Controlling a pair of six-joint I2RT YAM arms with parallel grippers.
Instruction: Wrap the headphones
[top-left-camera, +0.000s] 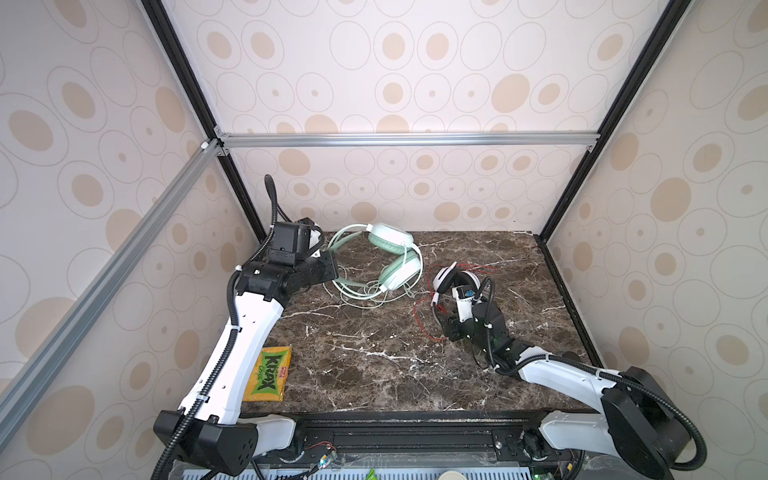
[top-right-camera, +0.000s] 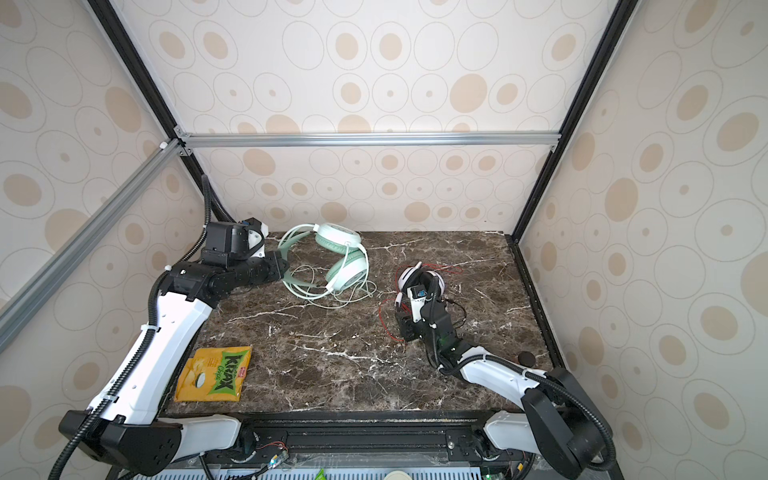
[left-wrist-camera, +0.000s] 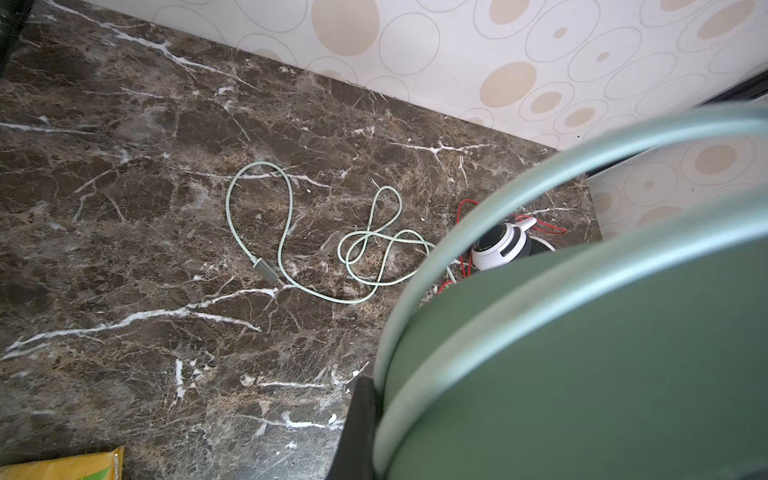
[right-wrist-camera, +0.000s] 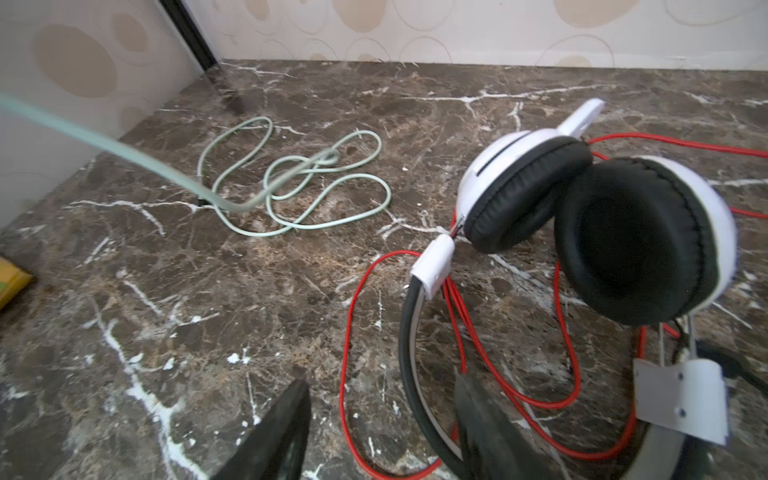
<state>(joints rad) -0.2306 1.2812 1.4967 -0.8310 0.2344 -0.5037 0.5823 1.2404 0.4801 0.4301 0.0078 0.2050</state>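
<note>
While the left gripper (top-left-camera: 331, 267) is clamped shut on the headband of the mint green headphones (top-left-camera: 400, 271) near the far left corner of the tabletop (top-left-camera: 374, 365), the right gripper (right-wrist-camera: 380, 384) stands with its fingers apart over the white-and-black headphones (top-left-camera: 445, 276), which sit right of the middle, in the far half. In both top views the mint pair's two cups hang in the air one against the other, the upper one overlapping the far edge, with the headband arching from them toward the left arm; in the left wrist view that band fills the near side, hard against one black finger (left-wrist-camera: 358, 415). Its pale green cord (left-wrist-camera: 286, 232) sprawls in loose loops on the marble between the two pairs, the plug end lying flat beside one loop, and in the right wrist view a blurred stretch slants up out of the coils. Seen from the right wrist, the white pair's black cushions (right-wrist-camera: 623, 237) lean together, touching, and its grey headband curves down between the right fingers, close to one of them and not pinched. A thin red cord (right-wrist-camera: 353, 332) loops around that headband and trails off toward the right edge. By the left edge, toward the front corner, lies a yellow chips packet (top-left-camera: 268, 374), flat and well apart from both pairs.
</note>
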